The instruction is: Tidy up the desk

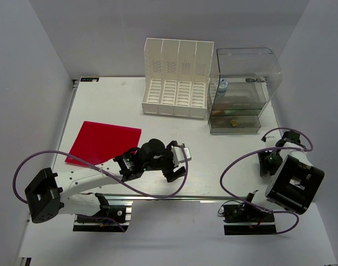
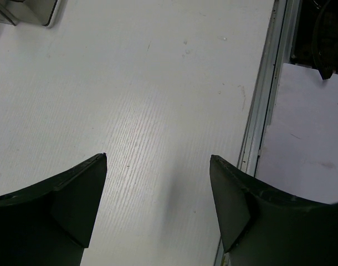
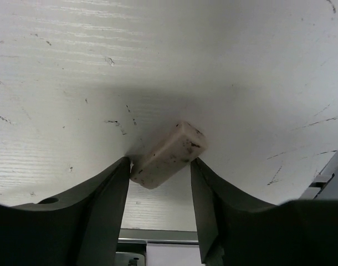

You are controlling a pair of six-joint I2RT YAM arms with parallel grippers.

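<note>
The white desk (image 1: pixel 224 138) has a silvery rail (image 1: pixel 213 197) along its near edge. My right gripper (image 3: pixel 160 162) points down at the desk's right side (image 1: pixel 267 160). Its fingers are closing on a small, dirty white eraser (image 3: pixel 169 152), which sits slantwise between the tips, at or just above the tabletop. The eraser is hidden in the top view. My left gripper (image 2: pixel 158 160) is open and empty. It hovers over bare desk near the front middle (image 1: pixel 177 163), with the rail (image 2: pixel 263 111) just to its right.
A red folder (image 1: pixel 105 143) lies flat at the left. A white file rack (image 1: pixel 177 77) stands at the back centre. A clear drawer organiser (image 1: pixel 241 91) holding small items stands at the back right; its corner shows in the left wrist view (image 2: pixel 30 11).
</note>
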